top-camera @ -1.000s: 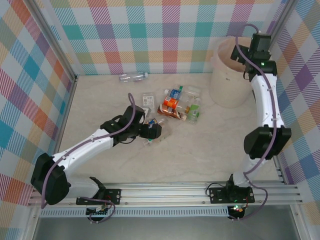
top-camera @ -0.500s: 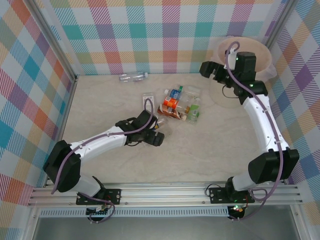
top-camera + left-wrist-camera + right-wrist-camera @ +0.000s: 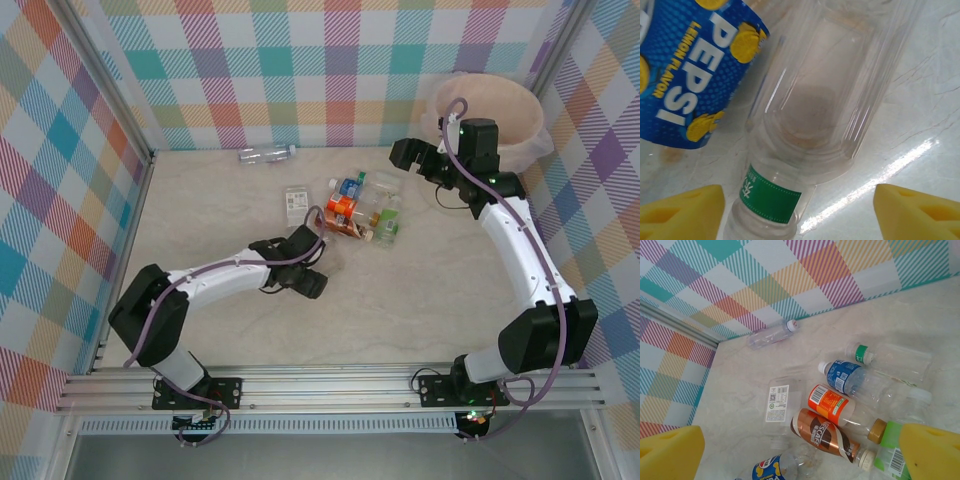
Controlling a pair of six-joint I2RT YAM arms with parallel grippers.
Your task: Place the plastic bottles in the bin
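The plastic bottles (image 3: 355, 212) are lying on their sides in a loose heap on the glossy, marble-veined table (image 3: 420, 300). Most of them are thin clear shells. In the right wrist view, a blue-labelled bottle (image 3: 844, 376), an orange-labelled bottle (image 3: 830, 402) and a brown Nescafé bottle (image 3: 821, 431) are lying side by side. A green-banded bottle (image 3: 890, 357) is resting just beyond them, and a flattened bottle with a white label (image 3: 780, 402) is lying beside them. A lone clear bottle (image 3: 771, 335) is sitting well apart by the checked wall. The round cream bin (image 3: 505, 95) is standing in the far right corner, with the right arm crossing its near rim.

In the left wrist view, the frame is cutting off a blue Pepsi bottle (image 3: 690, 75). A ribbed clear shell (image 3: 825, 95) is overlapping a green-banded neck (image 3: 770, 197), and I cannot tell whether they are one bottle or two.

The left gripper (image 3: 800, 215) is spread wide, with its yellow foam pads (image 3: 682, 212) flanking that neck and gripping nothing. The right gripper (image 3: 800, 455) is hanging above the heap, even wider and empty.
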